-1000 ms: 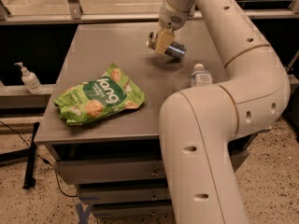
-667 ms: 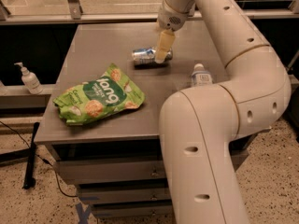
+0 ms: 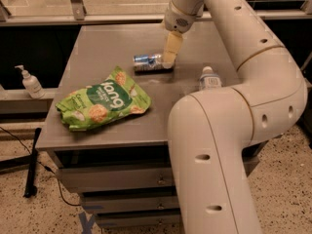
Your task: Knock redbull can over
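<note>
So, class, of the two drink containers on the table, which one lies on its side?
The redbull can, silver and blue, lying flat at the tip of the gripper. The clear bottle with the white cap stands upright.

Gripper (image 3: 168,61) at the lying redbull can (image 3: 146,61), with bottle (image 3: 209,78) and chip bag (image 3: 103,105) nearby.

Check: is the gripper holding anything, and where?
No. The gripper is at one end of the can, which lies on its side on the table.
</note>
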`<act>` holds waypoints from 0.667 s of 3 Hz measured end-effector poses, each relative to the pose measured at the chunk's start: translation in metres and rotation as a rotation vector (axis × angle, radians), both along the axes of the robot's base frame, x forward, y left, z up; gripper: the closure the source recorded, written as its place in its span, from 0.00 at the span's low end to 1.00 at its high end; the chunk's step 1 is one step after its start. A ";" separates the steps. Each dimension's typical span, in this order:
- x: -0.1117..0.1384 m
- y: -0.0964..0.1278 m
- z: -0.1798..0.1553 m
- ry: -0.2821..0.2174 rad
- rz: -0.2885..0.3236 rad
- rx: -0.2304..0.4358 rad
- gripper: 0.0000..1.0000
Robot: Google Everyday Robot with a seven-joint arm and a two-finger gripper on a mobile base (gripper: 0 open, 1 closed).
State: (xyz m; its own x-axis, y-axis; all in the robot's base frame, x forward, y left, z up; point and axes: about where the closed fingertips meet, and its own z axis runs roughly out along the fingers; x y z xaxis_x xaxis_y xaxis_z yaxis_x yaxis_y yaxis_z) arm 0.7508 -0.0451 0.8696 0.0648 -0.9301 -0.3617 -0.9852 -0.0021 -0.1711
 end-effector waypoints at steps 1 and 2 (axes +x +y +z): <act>0.000 -0.023 0.020 -0.042 -0.074 0.111 0.00; -0.006 -0.080 0.050 -0.129 -0.205 0.295 0.00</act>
State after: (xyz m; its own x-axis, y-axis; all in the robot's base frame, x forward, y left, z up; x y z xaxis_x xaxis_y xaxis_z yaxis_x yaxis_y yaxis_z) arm 0.7449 -0.1253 0.9199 -0.0496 -0.7856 -0.6168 -0.9302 0.2612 -0.2579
